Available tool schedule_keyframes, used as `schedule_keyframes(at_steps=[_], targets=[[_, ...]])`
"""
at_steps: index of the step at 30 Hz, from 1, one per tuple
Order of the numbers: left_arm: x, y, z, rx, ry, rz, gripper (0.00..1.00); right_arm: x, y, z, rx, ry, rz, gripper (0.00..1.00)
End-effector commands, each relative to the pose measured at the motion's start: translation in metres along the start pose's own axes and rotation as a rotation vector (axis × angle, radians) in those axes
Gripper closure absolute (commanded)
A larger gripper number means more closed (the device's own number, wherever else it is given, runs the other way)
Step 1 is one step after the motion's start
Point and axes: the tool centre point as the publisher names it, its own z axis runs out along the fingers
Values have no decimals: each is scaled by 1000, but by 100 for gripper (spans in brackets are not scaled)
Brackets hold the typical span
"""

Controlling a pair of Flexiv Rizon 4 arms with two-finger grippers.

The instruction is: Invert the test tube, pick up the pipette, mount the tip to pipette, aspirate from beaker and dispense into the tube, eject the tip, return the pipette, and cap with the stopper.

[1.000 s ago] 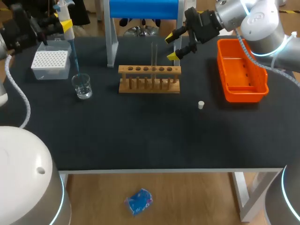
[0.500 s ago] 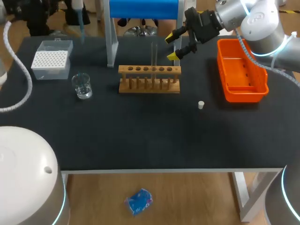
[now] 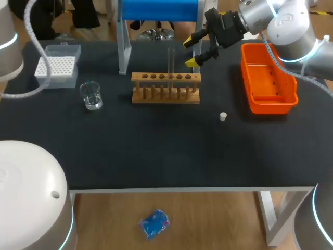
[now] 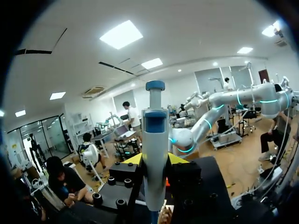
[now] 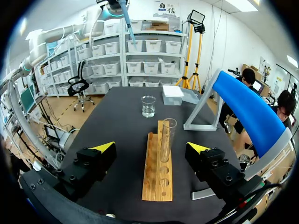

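Observation:
My left gripper (image 4: 154,161) is shut on the pale blue pipette (image 4: 155,140), which stands upright between its yellow-tipped fingers. It is raised high above the table's far left and is out of the head view. The right wrist view shows the pipette (image 5: 126,21) with its blue tip far above the beaker (image 5: 148,106). The glass test tube (image 3: 170,60) stands upright in the wooden rack (image 3: 165,87). My right gripper (image 3: 193,52) hangs open just behind and right of the tube, touching nothing. The tube (image 5: 166,140) lies ahead between its fingers. A small white stopper (image 3: 223,116) lies right of the rack.
The tip box (image 3: 55,66) sits at the back left with the beaker (image 3: 91,96) just in front of it. An orange tray (image 3: 268,78) stands at the right. A blue-topped stand (image 3: 158,10) rises behind the rack.
My left arm has lifted the pipette up from the beaker and out of the head view. The right arm and the tube have not moved.

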Motion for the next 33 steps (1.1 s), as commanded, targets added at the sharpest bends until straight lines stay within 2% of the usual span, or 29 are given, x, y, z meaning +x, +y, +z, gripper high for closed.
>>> schedule_keyframes(at_steps=[1, 13, 24, 33], targets=[[-9, -4, 40, 8, 55, 3, 100, 0, 0, 0, 2, 1, 0, 0], [-2, 7, 103, 24, 191, -26, 100, 0, 0, 0, 2, 1, 0, 0], [2, 15, 133, 52, 253, -55, 100, 0, 0, 0, 2, 1, 0, 0], [1, 18, 134, 57, 241, -64, 100, 0, 0, 0, 2, 1, 0, 0]])
